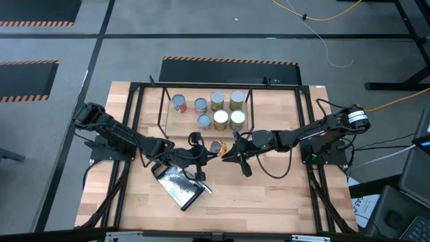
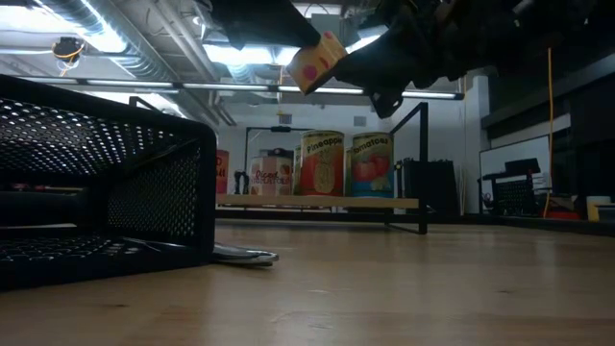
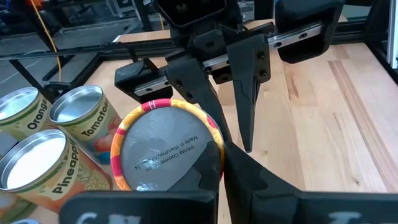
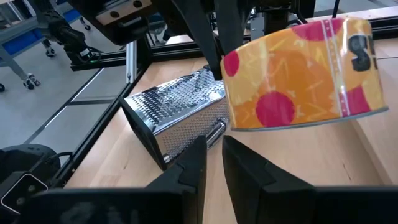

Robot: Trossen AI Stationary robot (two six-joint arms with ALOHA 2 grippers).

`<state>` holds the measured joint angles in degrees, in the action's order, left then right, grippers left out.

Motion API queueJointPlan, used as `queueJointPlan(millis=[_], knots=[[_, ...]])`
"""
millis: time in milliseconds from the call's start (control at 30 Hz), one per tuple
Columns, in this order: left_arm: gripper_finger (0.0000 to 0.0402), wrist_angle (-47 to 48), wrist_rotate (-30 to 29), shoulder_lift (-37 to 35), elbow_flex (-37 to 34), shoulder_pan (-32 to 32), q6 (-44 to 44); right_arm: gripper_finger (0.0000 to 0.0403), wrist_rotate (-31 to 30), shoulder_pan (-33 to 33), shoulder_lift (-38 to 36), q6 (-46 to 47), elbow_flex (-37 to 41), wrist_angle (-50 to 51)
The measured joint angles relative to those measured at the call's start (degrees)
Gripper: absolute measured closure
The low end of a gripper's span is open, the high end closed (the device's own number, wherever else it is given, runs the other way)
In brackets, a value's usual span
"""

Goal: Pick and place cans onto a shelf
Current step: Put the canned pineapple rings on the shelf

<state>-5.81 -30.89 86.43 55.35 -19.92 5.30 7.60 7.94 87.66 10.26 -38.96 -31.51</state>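
Observation:
A short tin can with a yellow, orange and pink label (image 1: pixel 217 146) hangs tilted in the air between my two grippers, near the table's middle. My left gripper (image 1: pixel 199 153) comes at it from the left, shut. My right gripper (image 1: pixel 234 151) comes from the right, its fingers a little apart with nothing between them (image 4: pixel 213 142). The can (image 4: pixel 298 74) lies toward the far side of both. Several other cans (image 1: pixel 218 111) stand upright on the shelf (image 2: pixel 317 203) at the far middle. My left gripper's shut fingertips (image 3: pixel 214 171) meet the can at the rim of its silver end (image 3: pixel 219 146), coming level from the table's left. Whether they pinch the rim or only press on it, I cannot tell. The can is lifted clear and tilted. My right gripper has one finger (image 3: pixel 193 87) running behind the can's other end, where the can hides the contact. Its second finger (image 3: pixel 249 106) stands clear beside the can. The fingers come from the table's right, slanting down. What carries the can cannot be told.
A metal grater (image 1: pixel 180 185) lies on the table near and left of the grippers, also seen as the grater (image 4: pixel 180 112) under the left arm. Black frame rails (image 1: pixel 127 134) run along the table's sides. Bare wood (image 1: pixel 269 195) lies near and right.

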Motion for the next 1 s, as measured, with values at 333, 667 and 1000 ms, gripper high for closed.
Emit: queueJointPlan(millis=[333,667,1000], knots=[[0.0400,0.0,0.0,0.0,0.0,0.0,0.0,0.0345,0.1,-0.6,0.0,1.4,0.0,0.8],[0.0400,0.1,0.0,0.0,0.0,0.0,0.0,0.0268,1.2,-2.4,0.0,6.0,0.0,2.2],[0.0400,0.1,0.0,0.0,0.0,0.0,0.0,0.0242,3.6,-2.5,0.0,6.0,0.0,1.3]])
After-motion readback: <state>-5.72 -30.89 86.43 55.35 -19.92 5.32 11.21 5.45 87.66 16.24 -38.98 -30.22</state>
